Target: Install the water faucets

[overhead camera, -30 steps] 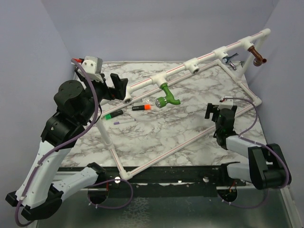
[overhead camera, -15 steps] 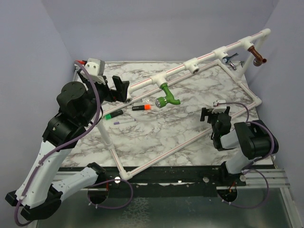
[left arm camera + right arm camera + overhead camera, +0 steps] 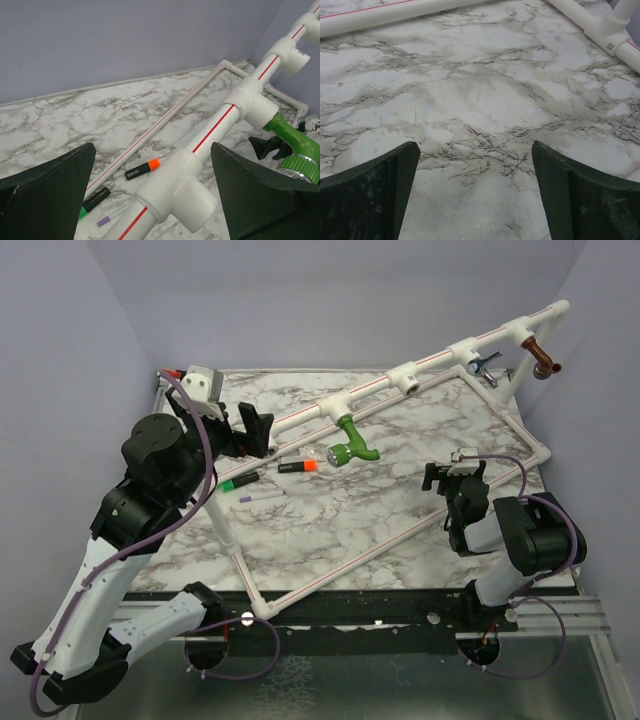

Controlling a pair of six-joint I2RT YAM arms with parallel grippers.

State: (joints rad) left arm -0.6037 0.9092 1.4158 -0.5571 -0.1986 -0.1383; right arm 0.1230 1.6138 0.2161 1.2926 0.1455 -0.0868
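The left fingers (image 3: 45, 195) stand spread wide, pinching nothing, with an open-mouthed white plastic pipe tee (image 3: 175, 192) right between them. Just beyond that tee, an orange-capped marker pen (image 3: 142, 169) and a green-capped marker pen (image 3: 238, 481) lie on the marbled desk (image 3: 330, 530). Close by the right-hand finger of that pair, the bright green plastic faucet with a bent spout (image 3: 295, 147) hangs from the next tee, apparently seated. The right fingers (image 3: 365, 192) are spread too and empty, over bare marble, well apart from any tap. Far past them, the shiny chrome faucet (image 3: 484, 364) and the copper-brown faucet (image 3: 545, 362) sit at the rail's end. I judge all three fitted. Two sockets are bare, no loose tap shows, and I cannot tell how tight they are.
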